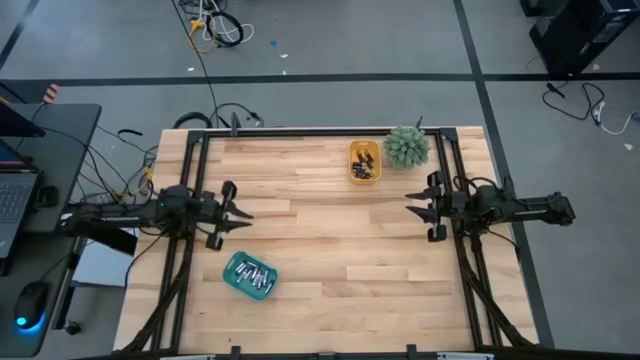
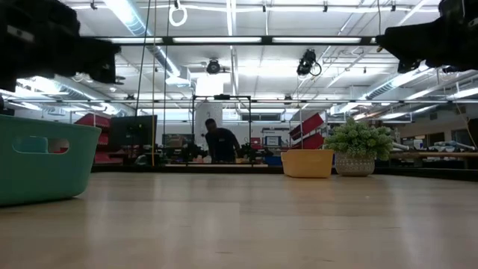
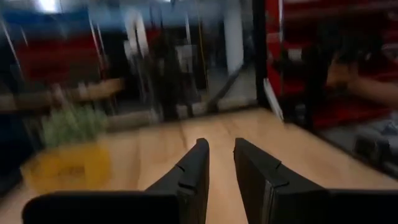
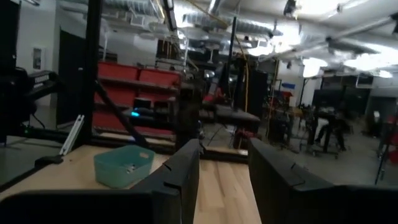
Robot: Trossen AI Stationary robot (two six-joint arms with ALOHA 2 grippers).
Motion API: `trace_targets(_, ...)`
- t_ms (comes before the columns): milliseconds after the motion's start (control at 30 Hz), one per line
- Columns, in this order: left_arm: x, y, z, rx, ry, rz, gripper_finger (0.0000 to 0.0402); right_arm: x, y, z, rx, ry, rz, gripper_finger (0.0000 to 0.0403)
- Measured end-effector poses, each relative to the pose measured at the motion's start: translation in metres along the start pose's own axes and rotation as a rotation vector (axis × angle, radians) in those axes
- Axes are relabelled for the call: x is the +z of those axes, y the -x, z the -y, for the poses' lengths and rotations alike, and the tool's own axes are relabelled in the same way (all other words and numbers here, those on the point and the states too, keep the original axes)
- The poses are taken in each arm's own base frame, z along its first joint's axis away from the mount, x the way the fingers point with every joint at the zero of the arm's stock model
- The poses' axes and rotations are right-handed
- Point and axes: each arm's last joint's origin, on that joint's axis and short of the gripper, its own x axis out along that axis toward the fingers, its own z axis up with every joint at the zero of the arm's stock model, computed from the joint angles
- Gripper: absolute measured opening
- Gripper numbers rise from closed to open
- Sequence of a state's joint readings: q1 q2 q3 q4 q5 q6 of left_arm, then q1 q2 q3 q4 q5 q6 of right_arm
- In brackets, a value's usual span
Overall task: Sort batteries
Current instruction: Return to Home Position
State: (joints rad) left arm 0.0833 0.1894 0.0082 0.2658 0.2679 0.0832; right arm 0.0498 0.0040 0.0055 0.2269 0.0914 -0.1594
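**High view: both claws open and empty, batteries lying in two bins**

High view first, and the left gripper [image 1: 240, 213] hangs above the table's left side, pointing inward, with nothing in it. Its own wrist view confirms that: the two dark fingers [image 3: 193, 174] stand parted with a narrow gap, and only bare wood shows between them. Across the way, the right gripper [image 1: 415, 210] mirrors it above the right side, pointing back at its partner. Its fingers [image 4: 177, 174] are also spread, a bit wider, and they clasp nothing.

Moving outward, the two grippers are well apart, with open tabletop [image 1: 330, 240] between them. Just in front of the left gripper sits the green bin [image 1: 228, 272], turned at a slant, and the silvery batteries [image 1: 250, 274] lie heaped inside it. The right wrist view picks up that same bin far across the wood.

At the far edge, nearer the right arm, stands the yellow bin [image 1: 365, 181], holding the dark batteries [image 1: 364, 163]. Just beside it is a small potted plant [image 1: 406, 147].

Down at table height, the green bin looms on one side, with the yellow bin and the plant farther back. Beyond them a person [image 2: 220, 142] stands deep in the room.
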Motion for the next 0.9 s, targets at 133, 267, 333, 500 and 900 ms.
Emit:
trace_targets(133,0.039,0.005,-0.002,0.017,-0.115,0.261,0.0074,0.000,0.000,0.001,-0.043,-0.052,-0.007,0.0123)
trace_targets(267,0.085,0.022,0.001,-0.024,-0.140,0.309,0.0074,0.001,0.000,0.001,-0.046,-0.060,0.003,0.0123)
trace_targets(333,0.091,0.035,0.004,-0.037,-0.127,0.196,0.0074,0.001,0.000,0.001,-0.046,-0.056,0.003,0.0123)
trace_targets(500,0.093,0.038,0.004,-0.031,-0.135,0.130,0.0074,0.000,0.000,0.001,-0.050,-0.027,-0.005,0.0123)
trace_targets(900,-0.008,0.011,-0.001,0.155,-0.176,-0.096,0.0062,-0.002,0.000,0.000,-0.012,0.003,-0.019,0.0121)
